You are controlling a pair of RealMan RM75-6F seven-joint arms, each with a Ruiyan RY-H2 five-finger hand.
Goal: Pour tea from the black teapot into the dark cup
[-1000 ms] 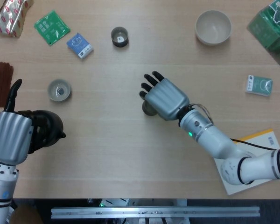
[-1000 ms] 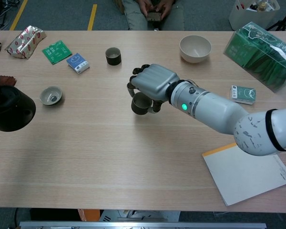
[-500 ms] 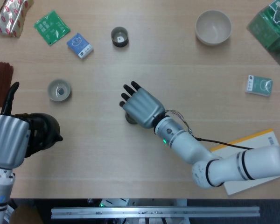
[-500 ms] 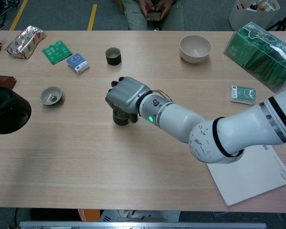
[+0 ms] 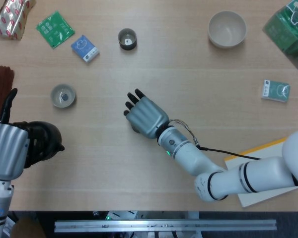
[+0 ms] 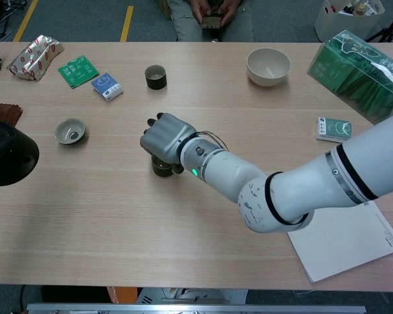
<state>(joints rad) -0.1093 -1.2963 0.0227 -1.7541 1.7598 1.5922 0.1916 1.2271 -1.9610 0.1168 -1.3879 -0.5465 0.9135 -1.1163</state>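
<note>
Our right hand (image 6: 162, 136) is wrapped around the dark cup (image 6: 162, 167) and holds it near the middle of the table (image 6: 118, 216). In the head view the hand (image 5: 145, 116) covers the cup. Our left hand (image 5: 9, 148) holds the black teapot (image 5: 43, 143) by its far left side, with one finger sticking straight up. In the chest view the teapot (image 6: 8, 156) is at the left edge, well apart from the cup. A small grey bowl (image 5: 63, 95) sits on the table just past the teapot.
</note>
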